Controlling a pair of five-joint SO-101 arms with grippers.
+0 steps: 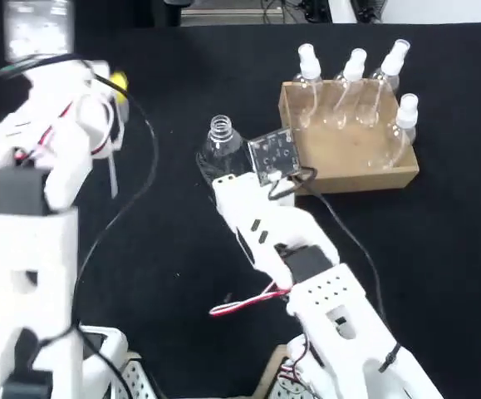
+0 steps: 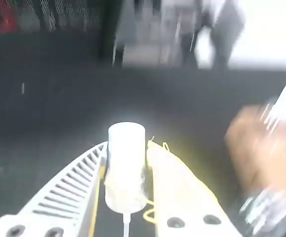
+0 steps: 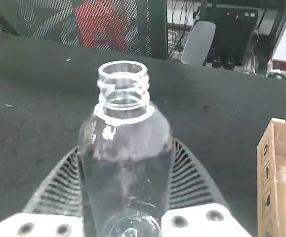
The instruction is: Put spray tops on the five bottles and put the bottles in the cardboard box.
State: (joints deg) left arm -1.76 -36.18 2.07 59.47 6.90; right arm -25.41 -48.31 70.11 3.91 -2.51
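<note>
A black, matte cloth-covered table [image 1: 174, 249] spreads under everything, its surface flecked with a few pale lint specks [image 3: 8, 105] (another tiny one lies farther back on the cloth). Beyond the table's far edge stands a black wire-mesh chair back [image 3: 44, 19], with a red fabric panel [image 3: 99, 22] showing through the mesh. Also past that far edge, a pale grey rounded plastic object [image 3: 198, 42] leans beside a black boxy piece of equipment [image 3: 234, 27], and thin dark cables [image 3: 176, 29] hang between them and the mesh. In the high view, a tangle of dark cords [image 1: 283, 10] lies just off the table's far edge, next to a white flat surface [image 1: 439, 10].
</note>
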